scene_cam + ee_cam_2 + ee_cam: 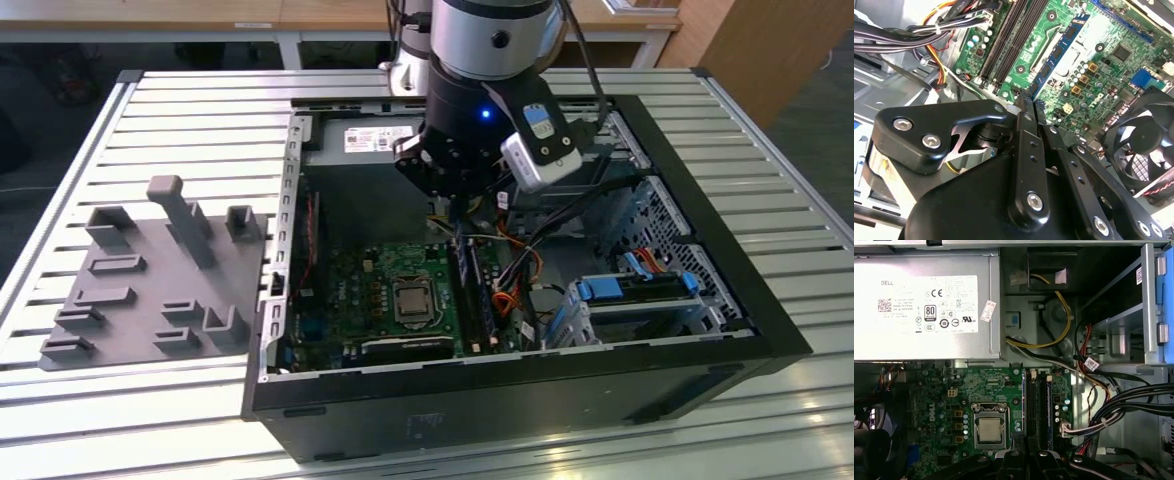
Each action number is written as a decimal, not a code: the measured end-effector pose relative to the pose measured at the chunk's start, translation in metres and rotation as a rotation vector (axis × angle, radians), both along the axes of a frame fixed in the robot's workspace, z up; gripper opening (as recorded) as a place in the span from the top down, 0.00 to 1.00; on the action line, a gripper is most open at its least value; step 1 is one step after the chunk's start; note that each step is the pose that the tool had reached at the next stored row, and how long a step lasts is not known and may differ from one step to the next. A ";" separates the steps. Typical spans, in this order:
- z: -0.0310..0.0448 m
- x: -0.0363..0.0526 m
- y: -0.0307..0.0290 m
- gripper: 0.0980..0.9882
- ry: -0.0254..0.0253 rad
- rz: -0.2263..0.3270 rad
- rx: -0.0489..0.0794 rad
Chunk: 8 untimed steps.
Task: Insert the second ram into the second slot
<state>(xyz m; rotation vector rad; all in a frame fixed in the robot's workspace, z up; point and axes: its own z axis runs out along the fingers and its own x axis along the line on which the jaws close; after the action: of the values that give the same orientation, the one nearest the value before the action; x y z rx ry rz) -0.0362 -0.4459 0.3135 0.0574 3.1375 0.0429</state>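
My gripper (458, 212) hangs inside the open computer case (521, 390), over the green motherboard (360, 300). In both wrist views its black fingers are shut, gripper (1029, 100) and gripper (1026, 446). The second ram (1061, 50), a thin blue stick with dark chips, runs out from between the fingertips. It lies parallel to the black memory slots (1006, 40), on the side of the CPU socket (989, 427). Seen edge-on, the second ram (1024, 405) is a blue line beside the slots (1039, 405). I cannot tell whether its lower edge sits in a slot.
The power supply (924, 300) fills the far end of the case. Cable bundles (929, 30) run along the slots' outer side. A fan (1144, 140) sits beyond the CPU socket. Drive bays with light-blue clips (634, 290) are at the exterior view's right. A grey fixture (147, 280) lies at its left.
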 end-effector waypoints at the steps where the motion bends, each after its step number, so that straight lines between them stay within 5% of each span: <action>1: -0.0007 0.0000 -0.0001 0.96 0.0001 0.000 0.000; 8: -0.0057 0.0000 -0.0004 0.96 0.0000 0.000 0.000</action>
<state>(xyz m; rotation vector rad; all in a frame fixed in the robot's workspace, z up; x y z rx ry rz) -0.0362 -0.4464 0.3079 0.0574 3.1375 0.0429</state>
